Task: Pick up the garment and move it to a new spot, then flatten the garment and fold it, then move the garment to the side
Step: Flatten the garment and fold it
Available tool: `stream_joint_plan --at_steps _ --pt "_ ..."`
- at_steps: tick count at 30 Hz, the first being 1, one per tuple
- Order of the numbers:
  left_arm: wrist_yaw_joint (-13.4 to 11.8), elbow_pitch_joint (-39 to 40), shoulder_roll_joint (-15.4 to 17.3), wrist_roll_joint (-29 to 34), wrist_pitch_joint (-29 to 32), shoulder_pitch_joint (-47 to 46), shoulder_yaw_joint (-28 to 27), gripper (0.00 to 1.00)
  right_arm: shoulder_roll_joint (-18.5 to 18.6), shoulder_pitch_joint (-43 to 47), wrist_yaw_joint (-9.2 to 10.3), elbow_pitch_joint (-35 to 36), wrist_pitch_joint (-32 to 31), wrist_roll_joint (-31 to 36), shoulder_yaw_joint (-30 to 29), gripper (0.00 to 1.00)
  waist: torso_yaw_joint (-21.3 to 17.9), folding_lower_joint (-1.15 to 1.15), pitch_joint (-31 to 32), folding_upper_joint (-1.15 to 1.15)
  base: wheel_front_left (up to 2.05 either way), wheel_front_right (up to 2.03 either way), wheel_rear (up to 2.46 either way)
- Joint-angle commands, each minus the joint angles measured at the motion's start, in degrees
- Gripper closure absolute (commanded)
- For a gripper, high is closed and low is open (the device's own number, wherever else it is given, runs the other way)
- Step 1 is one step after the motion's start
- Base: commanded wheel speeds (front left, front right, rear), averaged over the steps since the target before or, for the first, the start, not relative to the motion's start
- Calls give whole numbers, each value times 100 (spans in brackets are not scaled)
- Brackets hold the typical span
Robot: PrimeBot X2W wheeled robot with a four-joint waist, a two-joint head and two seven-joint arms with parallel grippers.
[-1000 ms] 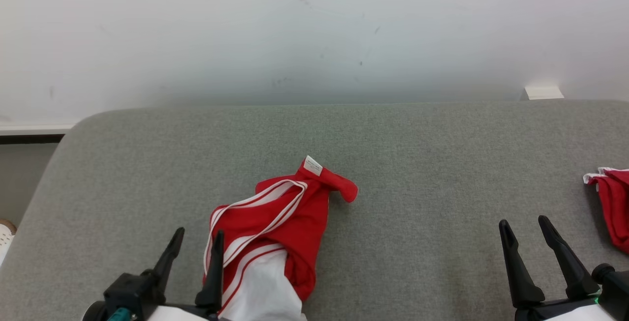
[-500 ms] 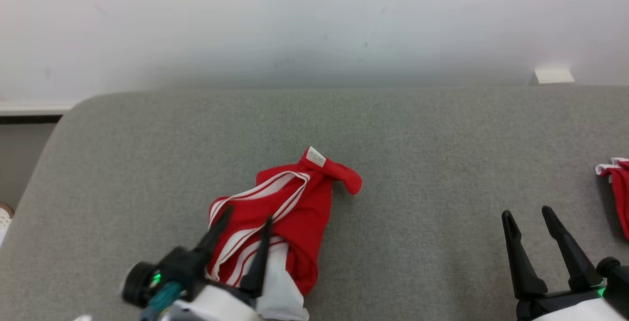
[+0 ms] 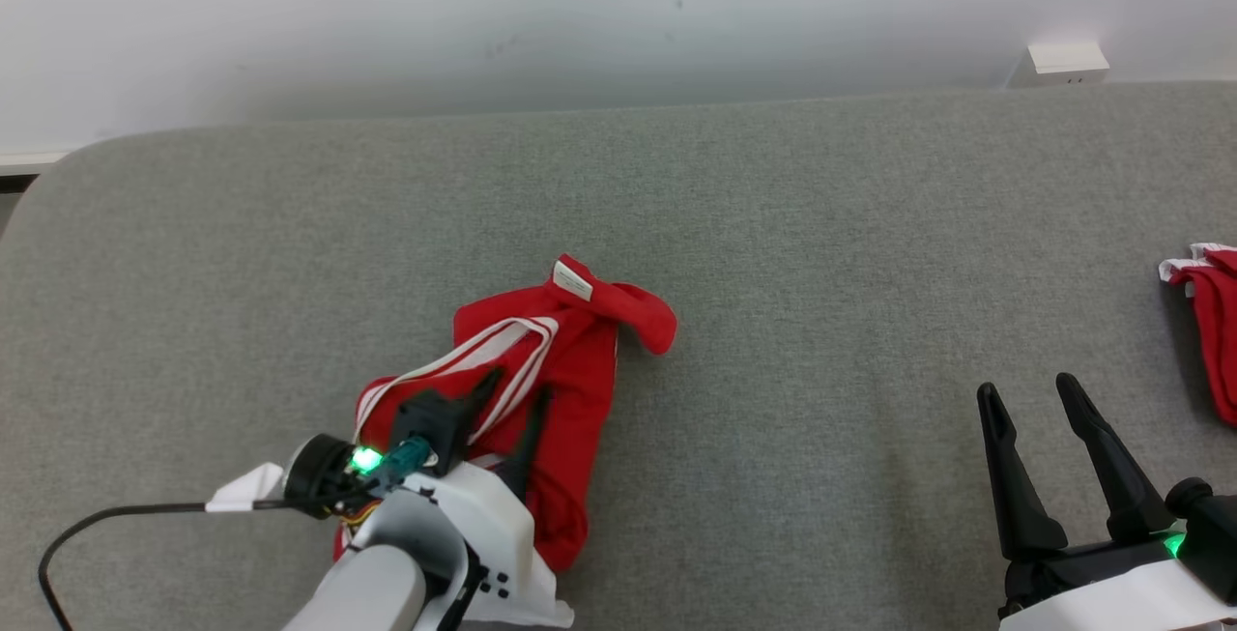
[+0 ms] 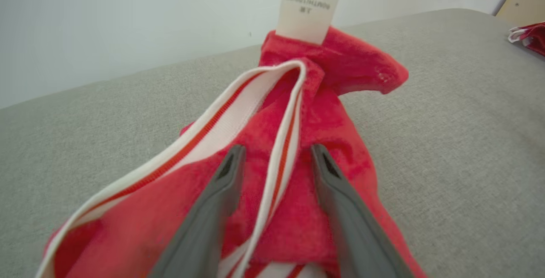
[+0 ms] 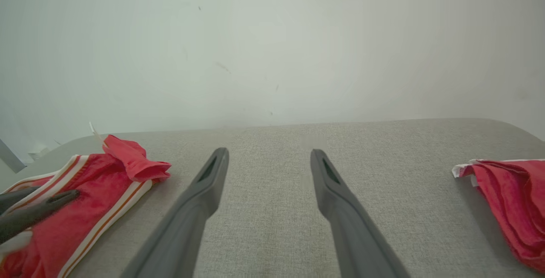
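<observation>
The garment (image 3: 580,360) is a crumpled red piece with white striped bands and a white label (image 3: 572,280), lying on the grey cushion (image 3: 821,225) left of centre. My left gripper (image 3: 517,387) lies over its near part with the fingertips down on the cloth. In the left wrist view the left gripper (image 4: 274,154) is open, and its two fingers straddle a white band of the garment (image 4: 340,120). My right gripper (image 3: 1026,389) is open above bare cushion at the lower right. In the right wrist view the right gripper (image 5: 268,154) has nothing between its fingers, and the garment (image 5: 98,176) lies far left.
A second red cloth (image 3: 1213,322) with white trim lies at the cushion's right edge and shows as the red cloth (image 5: 511,193) in the right wrist view. A pale wall (image 3: 618,13) rises behind the cushion. A small white box (image 3: 1058,59) sits at the back right.
The head camera has tilted, shifting the whole picture. My left gripper has reached forward and right onto the garment, its fingers now over the striped band. The right gripper has stayed put.
</observation>
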State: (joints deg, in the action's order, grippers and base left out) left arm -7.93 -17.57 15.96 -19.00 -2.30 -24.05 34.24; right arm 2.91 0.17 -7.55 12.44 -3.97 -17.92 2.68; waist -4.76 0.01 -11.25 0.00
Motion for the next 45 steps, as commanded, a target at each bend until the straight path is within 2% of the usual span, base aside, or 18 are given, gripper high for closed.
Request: stream_joint_plan --at_steps 1,4,8,12,16,22,23,24,25,28,31,37,45 --pt "91 -63 -27 -117 -90 -126 -42 100 5 -33 14 -33 47 -65 -25 0 -26 -1 -16 0 0 0 0" --pt "132 44 -3 -200 -246 -206 -134 100 4 -28 14 -46 55 -77 -65 0 -3 -1 -20 0 0 0 0" --pt "19 253 140 -264 -383 -249 -380 100 4 -47 14 -52 59 -117 -101 0 44 -1 -21 0 0 0 0" --pt "-225 387 405 -479 -433 -140 -853 100 4 -87 14 -54 44 -113 -103 0 85 -1 -26 0 0 0 0" --pt "-371 151 590 -841 -481 53 -1333 100 4 -120 14 -61 34 -141 -67 0 85 -1 -70 0 0 0 0" --pt "-142 -625 451 -1316 -726 244 -1615 100 4 -168 14 -101 54 -175 -57 0 47 -1 -141 0 0 0 0" --pt "-88 -741 393 -1379 -790 250 -1628 83 4 -176 14 -104 62 -173 -58 0 45 -1 -151 0 0 0 0" --pt "-45 -848 365 -1395 -844 248 -1628 16 4 -183 14 -111 73 -165 -64 0 47 -1 -157 0 0 0 0" --pt "11 -909 313 -1452 -925 239 -1647 0 5 -186 14 -120 83 -169 -65 0 53 -1 -154 0 0 0 0" --pt "25 -935 230 -1405 -1162 260 -1729 0 3 -196 14 -117 97 -158 -69 0 84 -1 -122 0 0 0 0" --pt "-118 -678 221 -1211 -1263 392 -1878 0 4 -184 14 -97 88 -129 -82 0 137 -1 -46 0 0 0 0" --pt "-557 672 321 -504 -1283 979 -2262 0 4 -58 14 -5 6 -29 -91 0 238 -1 194 0 0 0 0" --pt "-981 2043 483 -10 -1024 1968 -2075 0 4 138 14 62 -159 6 -55 0 264 -1 544 0 0 0 0"
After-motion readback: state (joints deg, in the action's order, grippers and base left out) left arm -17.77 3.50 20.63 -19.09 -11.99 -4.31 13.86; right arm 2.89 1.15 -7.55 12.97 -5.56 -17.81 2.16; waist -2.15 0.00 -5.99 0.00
